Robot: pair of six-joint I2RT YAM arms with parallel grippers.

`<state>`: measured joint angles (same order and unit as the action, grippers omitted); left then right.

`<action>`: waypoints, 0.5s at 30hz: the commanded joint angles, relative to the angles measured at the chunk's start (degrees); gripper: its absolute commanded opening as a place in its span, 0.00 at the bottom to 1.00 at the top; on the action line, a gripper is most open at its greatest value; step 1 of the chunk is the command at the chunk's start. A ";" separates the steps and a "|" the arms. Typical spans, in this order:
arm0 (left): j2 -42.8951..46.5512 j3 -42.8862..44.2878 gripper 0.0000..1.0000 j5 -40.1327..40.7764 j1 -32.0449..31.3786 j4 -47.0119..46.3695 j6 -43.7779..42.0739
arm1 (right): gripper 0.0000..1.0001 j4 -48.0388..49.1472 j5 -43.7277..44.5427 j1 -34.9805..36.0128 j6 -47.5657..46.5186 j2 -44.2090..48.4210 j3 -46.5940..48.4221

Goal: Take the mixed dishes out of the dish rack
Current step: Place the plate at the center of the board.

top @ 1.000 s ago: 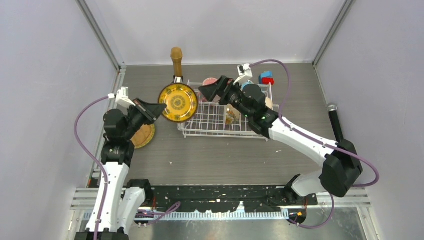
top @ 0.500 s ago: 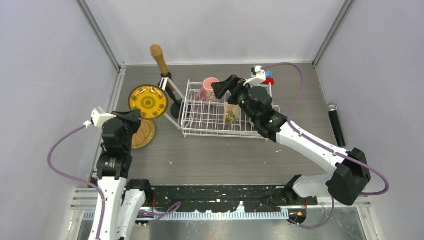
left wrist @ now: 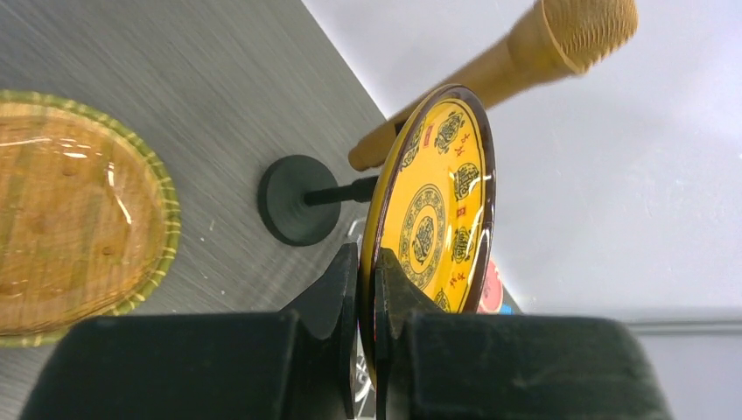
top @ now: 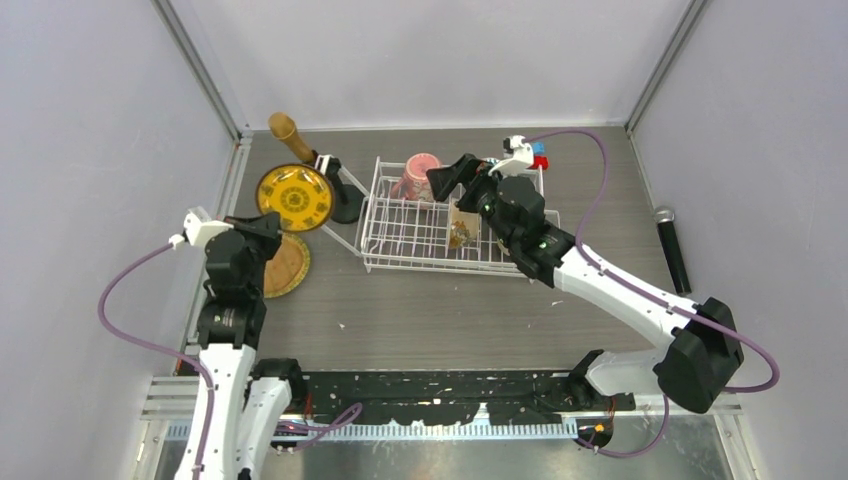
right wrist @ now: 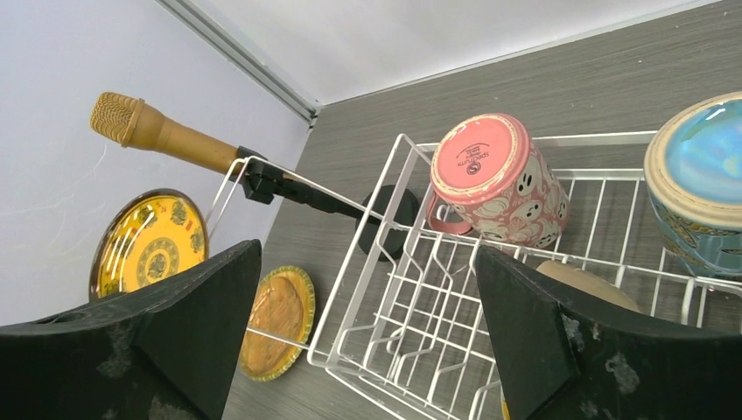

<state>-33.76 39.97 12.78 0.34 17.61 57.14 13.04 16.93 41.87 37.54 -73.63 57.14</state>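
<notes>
The left gripper [left wrist: 367, 267] is clamping a yellow plate [left wrist: 435, 214] by its rim beside the dish rack [top: 432, 238], while the right gripper [right wrist: 366, 254], jaws spread wide, is hovering near the pink mug [right wrist: 495, 180].

L gripper [left wrist: 367, 262] w/ yellow plate [top: 294, 197] now well left of dish rack [top: 420, 242]. Brown mic stick [top: 286, 131] leans further left. R gripper [top: 445, 180] sits further right; pink mug [top: 418, 177] uncovered.

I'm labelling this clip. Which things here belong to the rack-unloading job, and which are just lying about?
Job: dish rack, yellow plate in the left gripper, tan plate on the table, pink mug, blue mug.
Lying about: brown microphone, black microphone, blue-and-red block.
</notes>
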 commanded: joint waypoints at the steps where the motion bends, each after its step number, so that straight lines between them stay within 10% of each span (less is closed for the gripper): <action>1: -3.66 0.79 0.00 -6.39 0.18 -4.53 -3.05 | 1.00 1.64 2.25 -0.32 -1.29 3.27 -0.50; 15: -6.98 1.60 0.00 -18.33 0.19 -13.33 -3.47 | 1.00 1.43 2.22 -0.54 -1.61 3.98 -1.26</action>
<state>-39.88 40.05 1.39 0.40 11.81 54.89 12.73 18.17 41.50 36.88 -70.83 55.64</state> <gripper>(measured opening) 0.058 0.996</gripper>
